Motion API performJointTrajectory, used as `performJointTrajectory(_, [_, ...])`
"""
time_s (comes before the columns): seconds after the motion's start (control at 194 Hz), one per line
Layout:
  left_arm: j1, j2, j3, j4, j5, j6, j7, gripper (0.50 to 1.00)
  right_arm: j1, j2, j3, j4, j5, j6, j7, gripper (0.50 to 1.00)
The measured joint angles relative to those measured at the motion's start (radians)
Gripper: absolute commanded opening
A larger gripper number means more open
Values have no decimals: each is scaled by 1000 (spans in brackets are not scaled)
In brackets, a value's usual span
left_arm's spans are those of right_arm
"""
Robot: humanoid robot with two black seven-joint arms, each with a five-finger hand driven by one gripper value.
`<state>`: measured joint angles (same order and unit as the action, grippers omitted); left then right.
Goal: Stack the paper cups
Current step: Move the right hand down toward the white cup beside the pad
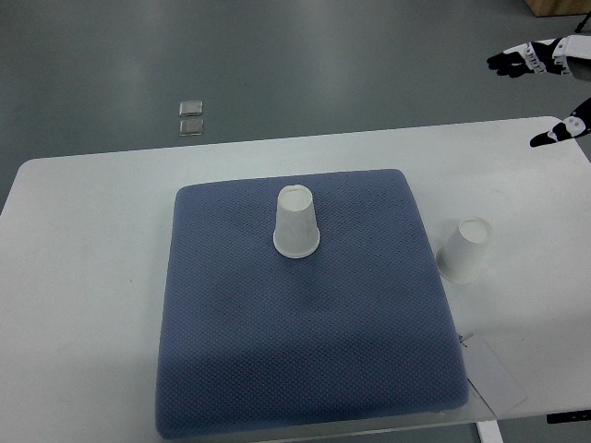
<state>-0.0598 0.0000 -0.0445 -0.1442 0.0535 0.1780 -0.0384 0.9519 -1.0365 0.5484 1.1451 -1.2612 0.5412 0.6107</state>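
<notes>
Grey floor surrounds a white rectangular table (92,277), on which lies a dark blue textured fabric mat (305,351). One white paper cup (296,222) stands upside down on the mat's far half, its long axis vertical, wide rim down and narrow base up. A second white paper cup (464,249) stands inverted on the bare table just right of the mat, leaning slightly. The right hand (545,83), black and white, hovers at the upper right corner with fingers spread, holding nothing.
</notes>
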Motion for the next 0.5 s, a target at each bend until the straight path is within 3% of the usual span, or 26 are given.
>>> performJointTrajectory(0.268, [0, 0, 0, 0, 0, 0, 0, 1000, -16, 7, -19, 108, -219, -46, 0, 930])
performJointTrajectory(0.5, [0, 0, 0, 0, 0, 0, 0, 1000, -31, 23, -133, 111, -330, -173, 0, 930])
